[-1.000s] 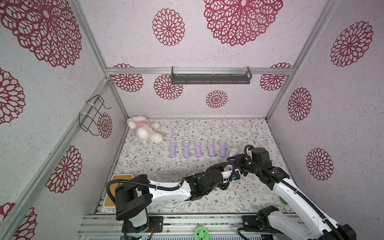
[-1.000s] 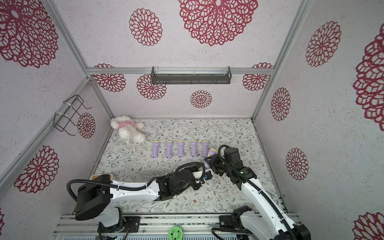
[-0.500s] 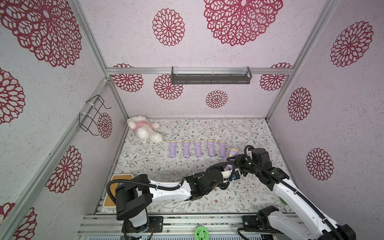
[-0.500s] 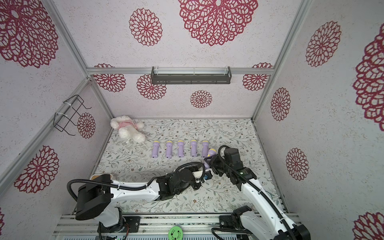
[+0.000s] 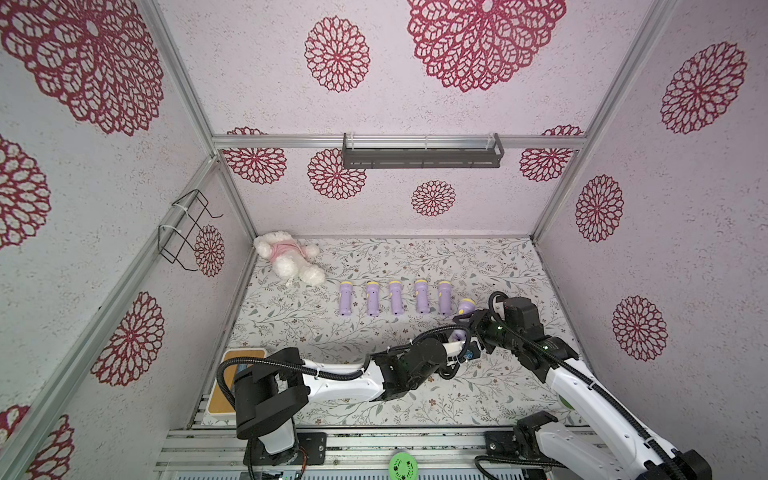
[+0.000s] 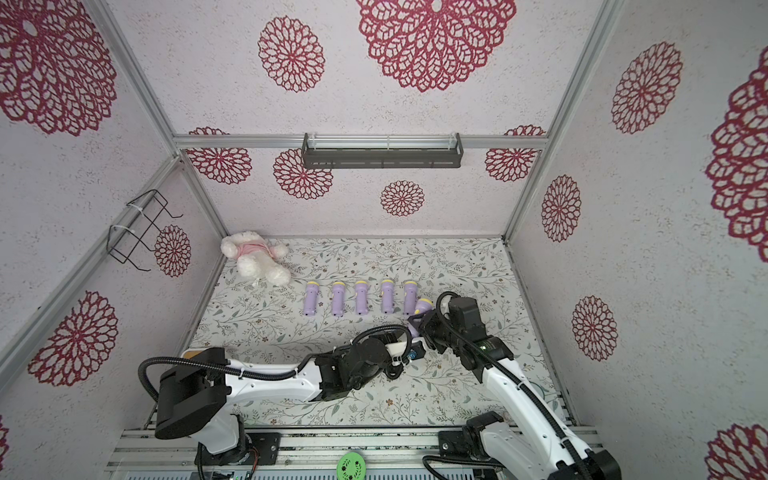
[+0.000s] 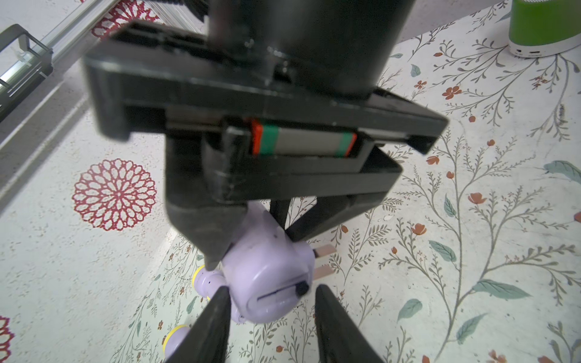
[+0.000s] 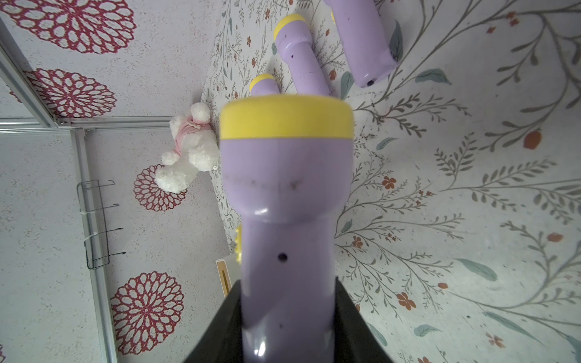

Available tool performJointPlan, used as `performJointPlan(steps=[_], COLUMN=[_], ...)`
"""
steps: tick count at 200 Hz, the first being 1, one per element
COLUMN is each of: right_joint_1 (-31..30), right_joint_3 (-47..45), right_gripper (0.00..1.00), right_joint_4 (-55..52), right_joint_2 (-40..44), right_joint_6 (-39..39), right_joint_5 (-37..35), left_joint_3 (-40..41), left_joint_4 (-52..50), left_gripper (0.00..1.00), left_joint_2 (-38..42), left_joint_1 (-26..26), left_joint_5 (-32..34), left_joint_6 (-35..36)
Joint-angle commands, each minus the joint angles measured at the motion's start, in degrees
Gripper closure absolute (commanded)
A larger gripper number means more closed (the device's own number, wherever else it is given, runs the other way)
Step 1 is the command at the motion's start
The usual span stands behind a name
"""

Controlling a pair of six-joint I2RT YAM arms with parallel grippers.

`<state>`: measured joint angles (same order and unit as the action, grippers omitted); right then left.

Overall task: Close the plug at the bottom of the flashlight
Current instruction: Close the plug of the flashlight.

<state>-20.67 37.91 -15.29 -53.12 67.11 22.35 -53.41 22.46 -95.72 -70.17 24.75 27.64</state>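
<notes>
Item: flashlight [image 8: 286, 220], lilac body with a yellow head ring, held off the floral worktop [image 5: 498, 266] near its right side, just beside the right end of the flashlight row, head pointing toward the back wall. Holder: right claw [image 8: 287, 314], closed on the barrel, one black finger on each side. Plug [image 7: 323, 251]: two flat metal prongs stick out sideways from the bottom end of the body, not folded in. Left claw [image 7: 270, 292]: at the bottom end, its fingers [image 7: 217, 317] apart on either side of the base; one finger overlaps the edge of the body, the other stands just beside a small black knob there; whether they press the base cannot be told. In both top views the two arms meet at this flashlight [image 5: 467, 306] [image 6: 424, 306], and the black wrists hide most of it. Other stock: row of five flashlights [image 5: 395, 297], same colours, lying side by side on the worktop with heads toward the back wall; white plush toy [image 5: 286, 257] in a pink garment, far left corner; wooden board [image 5: 239, 386] at the near left edge; green-and-white cylinder [image 7: 544, 25] standing on the worktop. Fixtures: wire rack [image 5: 185, 232] on the left wall; grey shelf [image 5: 422, 156] on the back wall.
</notes>
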Motion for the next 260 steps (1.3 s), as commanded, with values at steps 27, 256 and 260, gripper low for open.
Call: performJointPlan(steps=[27,256,260], right_joint_1=[0.34,0.19,0.19], right_joint_3=[0.13,-1.17,-1.18], right_gripper=[1.00,1.00,1.00], right_joint_4=[2.19,4.39,4.46], right_joint_2=[1.21,1.64,1.63], right_joint_6=[0.70,2.15,2.15], right_joint_5=[0.53,2.08,2.08], left_joint_3=[-1.61,-2.13,-2.14], left_joint_4=[1.93,1.89,1.89], left_gripper=[0.56,0.62,0.62], left_joint_2=[-0.39,-0.83,-0.87], left_joint_1=[0.74,0.52,0.55], left_joint_5=[-0.23,-0.50,-0.50], left_joint_6=[0.57,0.48,0.49])
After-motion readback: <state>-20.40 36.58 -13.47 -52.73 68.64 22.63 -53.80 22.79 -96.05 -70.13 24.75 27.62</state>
